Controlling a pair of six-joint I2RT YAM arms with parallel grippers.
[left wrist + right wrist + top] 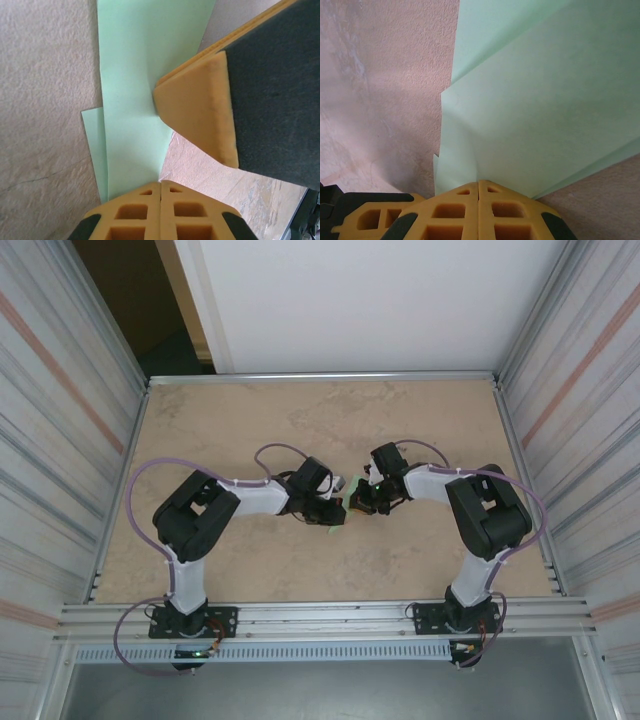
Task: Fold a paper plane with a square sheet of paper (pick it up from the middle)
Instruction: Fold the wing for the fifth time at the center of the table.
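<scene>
The pale green sheet of paper is folded into overlapping layers and hangs between both grippers over the middle of the table. My right gripper is shut, with the paper's layers puckering into its yellow fingertips. My left gripper is also shut, and the lower end of the sheet of paper runs into its tips. The right gripper's yellow finger presses the sheet's edge in the left wrist view. From above, left gripper and right gripper meet tip to tip, and only a sliver of the sheet of paper shows.
The beige table is fenced by metal rails and striped side walls. Both arms bend inward from their bases at the near edge. The left gripper's finger shows at the bottom left of the right wrist view.
</scene>
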